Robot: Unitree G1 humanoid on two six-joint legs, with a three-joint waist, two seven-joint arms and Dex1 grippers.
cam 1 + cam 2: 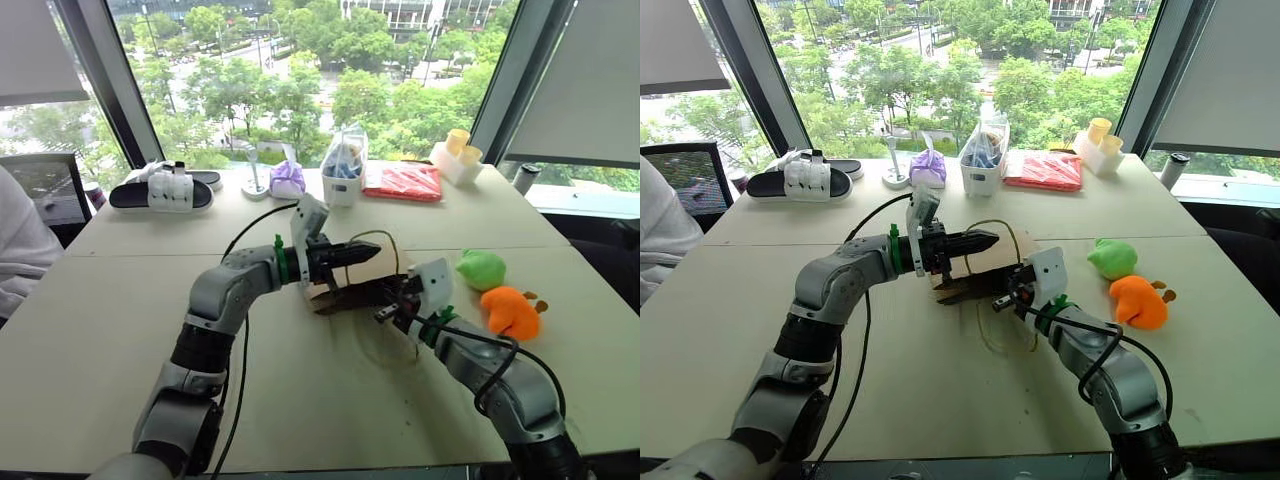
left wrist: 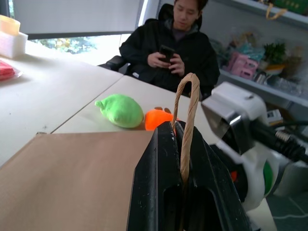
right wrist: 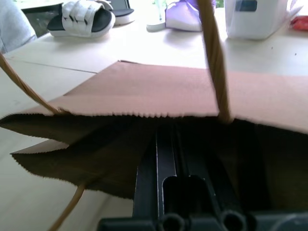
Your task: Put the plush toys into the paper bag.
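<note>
Holding the paper bag [image 1: 985,268] open is what both arms are doing, I judge. My right gripper [image 1: 1008,298], fingers pressed together, is poking into the bag's mouth near me, while my left gripper [image 1: 362,253] is pinching one twisted-cord handle [image 2: 186,120], lifting the upper wall. Farther right, the green plush [image 1: 481,268] and orange plush [image 1: 510,311] are lying on the table [image 1: 120,330], touching each other, just beside the bag. My left wrist view is showing the cord pinched; my right wrist view is showing the dark interior.
</note>
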